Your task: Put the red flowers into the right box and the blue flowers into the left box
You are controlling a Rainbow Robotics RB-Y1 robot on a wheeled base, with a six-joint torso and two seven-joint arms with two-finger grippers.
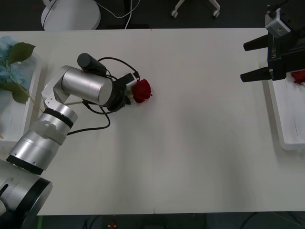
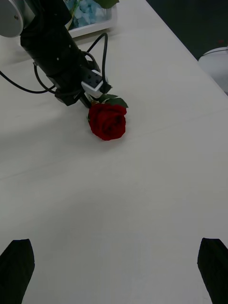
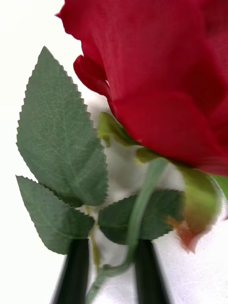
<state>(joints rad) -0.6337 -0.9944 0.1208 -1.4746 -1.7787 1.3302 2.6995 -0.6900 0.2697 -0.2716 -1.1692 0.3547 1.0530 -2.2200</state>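
A deep-red flower [image 1: 141, 90] lies near the table's left middle, its bloom [image 2: 108, 121] low over the white surface. My left gripper [image 1: 127, 93] sits just behind it, its black fingers [image 3: 76, 270] closing on the thin green stem [image 3: 140, 209] below the leaves. Blue flowers [image 1: 8, 64] rest in the left box [image 1: 32, 76] at the table's far left. Over the right box [image 1: 288, 114] my right gripper [image 1: 244, 62] hovers open and holds nothing. Another red flower [image 1: 299, 76] lies in that box.
The white table [image 1: 190, 143] stretches wide and bare between the two boxes. A cable [image 1: 97, 125] loops off the left wrist onto the surface. Beyond the far edge stand a white round base [image 1: 70, 14] and chair casters.
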